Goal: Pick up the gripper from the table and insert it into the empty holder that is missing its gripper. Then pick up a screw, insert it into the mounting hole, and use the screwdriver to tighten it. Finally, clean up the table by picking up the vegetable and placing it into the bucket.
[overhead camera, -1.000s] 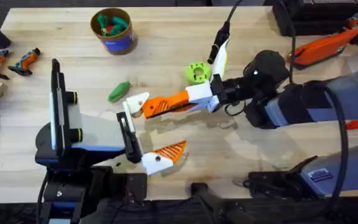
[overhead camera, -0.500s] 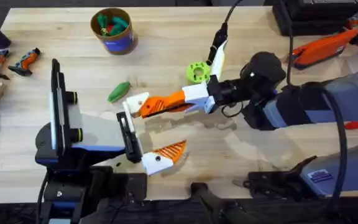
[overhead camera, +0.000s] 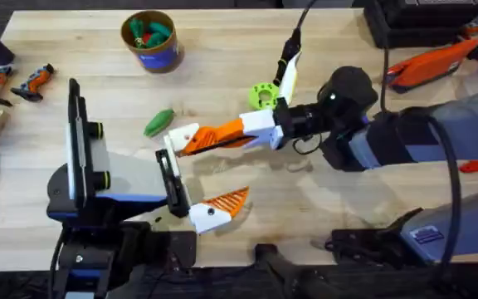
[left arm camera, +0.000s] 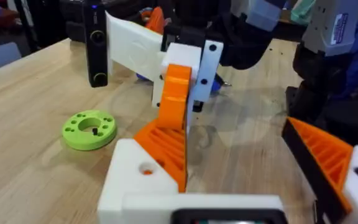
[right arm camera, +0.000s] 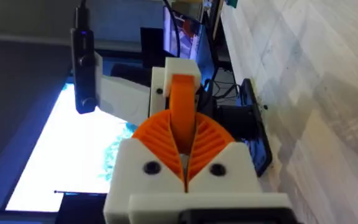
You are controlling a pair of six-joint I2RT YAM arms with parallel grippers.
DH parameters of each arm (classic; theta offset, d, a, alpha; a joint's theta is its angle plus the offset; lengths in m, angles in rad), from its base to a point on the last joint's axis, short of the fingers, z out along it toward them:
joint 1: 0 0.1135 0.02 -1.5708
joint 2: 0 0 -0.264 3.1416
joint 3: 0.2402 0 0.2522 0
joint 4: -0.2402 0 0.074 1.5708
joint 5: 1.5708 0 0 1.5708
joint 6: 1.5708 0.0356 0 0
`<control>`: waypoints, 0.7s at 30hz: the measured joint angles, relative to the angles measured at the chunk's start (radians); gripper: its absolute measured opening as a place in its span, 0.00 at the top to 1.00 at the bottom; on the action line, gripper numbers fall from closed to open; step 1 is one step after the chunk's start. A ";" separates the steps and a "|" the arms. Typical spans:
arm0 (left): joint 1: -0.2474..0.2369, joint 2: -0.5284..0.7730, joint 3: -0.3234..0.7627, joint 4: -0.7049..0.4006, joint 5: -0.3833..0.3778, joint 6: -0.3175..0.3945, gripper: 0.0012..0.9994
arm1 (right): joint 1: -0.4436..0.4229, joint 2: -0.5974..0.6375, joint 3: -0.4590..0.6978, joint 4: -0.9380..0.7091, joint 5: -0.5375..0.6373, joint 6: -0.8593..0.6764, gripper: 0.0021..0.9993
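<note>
My right gripper is shut on the gripper, an orange ribbed wedge. The wedge's tip lies against the holder, which is the bare white finger of my left gripper. That gripper stands open, and its other finger carries an orange wedge. The green vegetable lies on the table just left of the holder. At the back stands the bucket, with green and red items inside. The screw is out of view, and the screwdriver's red handle shows by the right arm.
A lime-green disc lies behind the right gripper. Small orange-and-black tools sit at the left edge. An orange-and-black tool lies at the back right. Bare wood lies in front of the right arm.
The right gripper has carried the orange wedge a little to the left and away from me, closer onto the white holder. The left arm has not moved.
</note>
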 joint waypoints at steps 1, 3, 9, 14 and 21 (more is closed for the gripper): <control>0.000 0.000 0.000 0.000 0.000 -0.001 0.01 | 0.002 0.008 0.006 0.000 0.000 0.000 0.99; 0.000 0.000 0.000 0.000 -0.004 -0.003 0.01 | 0.009 0.029 0.026 0.003 -0.003 0.000 0.99; 0.002 0.000 0.000 0.001 -0.007 -0.003 0.01 | 0.025 0.060 0.068 0.002 -0.007 0.001 0.99; 0.002 0.000 0.000 0.002 -0.008 -0.003 0.01 | 0.025 0.062 0.075 -0.008 -0.009 0.008 0.99; 0.002 0.000 0.000 0.002 -0.015 -0.005 0.01 | 0.025 0.062 0.089 -0.042 -0.013 0.015 0.99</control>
